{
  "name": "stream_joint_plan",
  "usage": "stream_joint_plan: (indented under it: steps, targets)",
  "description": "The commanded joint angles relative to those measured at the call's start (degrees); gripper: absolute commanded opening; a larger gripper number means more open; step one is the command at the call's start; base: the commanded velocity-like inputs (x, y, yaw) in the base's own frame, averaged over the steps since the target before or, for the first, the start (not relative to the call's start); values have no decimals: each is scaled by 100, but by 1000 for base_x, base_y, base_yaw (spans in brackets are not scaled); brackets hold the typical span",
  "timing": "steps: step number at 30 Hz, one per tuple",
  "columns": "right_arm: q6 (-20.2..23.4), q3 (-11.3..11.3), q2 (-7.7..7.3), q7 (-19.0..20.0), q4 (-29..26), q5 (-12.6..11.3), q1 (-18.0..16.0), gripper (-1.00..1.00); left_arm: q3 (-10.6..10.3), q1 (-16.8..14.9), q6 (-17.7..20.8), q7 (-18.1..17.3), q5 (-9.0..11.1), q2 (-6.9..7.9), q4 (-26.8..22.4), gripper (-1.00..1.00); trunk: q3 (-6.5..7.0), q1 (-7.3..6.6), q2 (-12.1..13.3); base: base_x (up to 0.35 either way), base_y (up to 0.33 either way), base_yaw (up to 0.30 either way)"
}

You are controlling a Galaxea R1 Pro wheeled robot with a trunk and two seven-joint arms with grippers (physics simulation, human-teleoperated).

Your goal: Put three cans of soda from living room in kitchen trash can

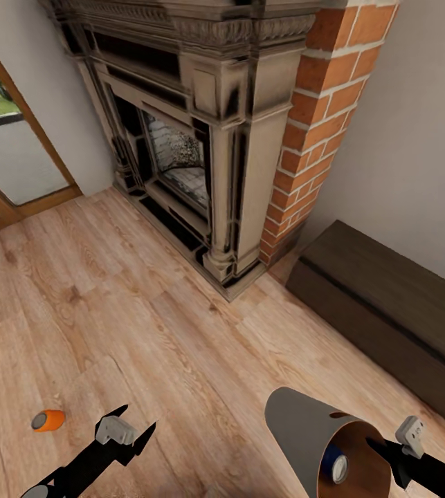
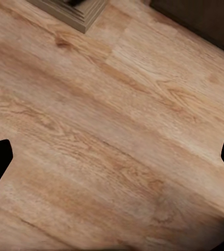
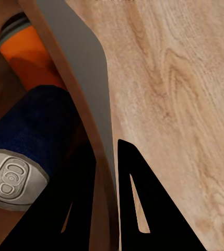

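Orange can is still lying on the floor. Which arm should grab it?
Left. The open left gripper hovers high above the floor, well away from the orange can, while the right gripper is clamped on the bin's rim.

A carved stone fireplace (image 1: 180, 138) with a red brick side (image 1: 319, 131) is standing against pale walls (image 1: 416, 124). Light wood flooring (image 1: 146, 332) is spreading out before it, a dark low cabinet (image 1: 395, 311) is sitting along the right wall, and a wood-framed window (image 1: 1, 138) is showing at left.

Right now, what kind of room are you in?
Most likely a living room: a brick-and-stone fireplace stands against the wall, a low dark bench runs beside it, and the wood floor stretches to a glazed door.
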Motion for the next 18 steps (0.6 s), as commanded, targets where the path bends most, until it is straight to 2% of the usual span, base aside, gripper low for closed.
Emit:
stream_joint_plan:
  steps: [1, 11, 18]
  targets:
    - [3, 2, 1, 32, -2, -8, -1, -100, 0, 0, 0, 0, 0, 0, 2, 100, 0, 0, 0, 0, 0, 253]
    - [4, 2, 2, 7, 0, -8, -1, -100, 0, 1, -1, 0, -15, 0, 8, 100, 0, 0, 0, 0, 0, 247]
    - [4, 28, 11, -24, 0, -18, -1, -100, -2, 1, -1, 0, -30, 0, 18, 100, 0, 0, 0, 0, 0, 71]
